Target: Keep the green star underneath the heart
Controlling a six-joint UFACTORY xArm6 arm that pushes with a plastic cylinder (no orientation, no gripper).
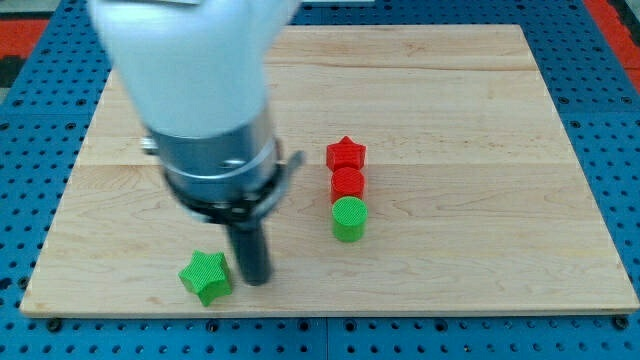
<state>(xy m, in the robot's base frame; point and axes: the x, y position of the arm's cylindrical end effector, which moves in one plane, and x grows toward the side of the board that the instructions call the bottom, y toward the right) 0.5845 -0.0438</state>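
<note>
Tip [257, 279] of my rod, no jaws to report, sits just right of green star [206, 277]. Red star [346, 154], red cylinder [347, 184], green cylinder [349, 219] stacked in a column, touching.

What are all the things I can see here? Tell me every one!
green star: 1, green, near the board's bottom edge, left of centre
red star: 1, red, middle of the board, top of a short column
red block: 1, red, directly below the red star, shape unclear
green cylinder: 1, green, bottom of that column
board: 1, light wood, on a blue pegboard
my tip: 1, dark rod end, just right of the green star
arm: 1, white and grey, above the rod
</note>
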